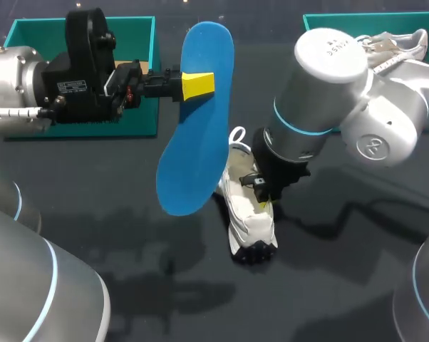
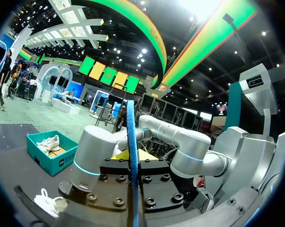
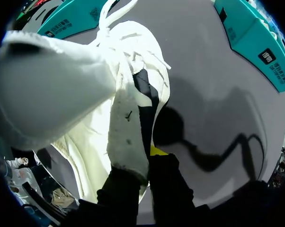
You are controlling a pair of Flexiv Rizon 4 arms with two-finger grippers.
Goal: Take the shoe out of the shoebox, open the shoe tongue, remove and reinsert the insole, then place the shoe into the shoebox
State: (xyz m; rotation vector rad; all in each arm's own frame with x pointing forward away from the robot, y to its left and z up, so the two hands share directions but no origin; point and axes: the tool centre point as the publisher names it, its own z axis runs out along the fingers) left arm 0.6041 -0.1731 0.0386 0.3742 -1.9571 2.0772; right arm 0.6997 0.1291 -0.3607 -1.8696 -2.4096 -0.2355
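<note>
My left gripper [image 1: 198, 84] is shut on a blue insole [image 1: 197, 135] and holds it in the air, upright, above the middle of the table. In the left wrist view the insole [image 2: 131, 179] shows edge-on between the yellow tips of that gripper [image 2: 131, 158]. Just right of the insole, a white shoe [image 1: 246, 217] lies on the dark table. My right gripper [image 1: 264, 203] comes down onto it and is shut on the shoe's upper rim [image 3: 128, 137], one yellow tip [image 3: 157, 150] showing beside the rim. The shoe [image 2: 48, 203] also appears low in the left wrist view.
A teal shoebox [image 1: 86, 25] stands at the back left, behind my left wrist. A second teal box [image 1: 321, 21] at the back right holds another white shoe [image 1: 396, 46]. The right arm's elbow [image 1: 328, 64] rises over the table's middle right.
</note>
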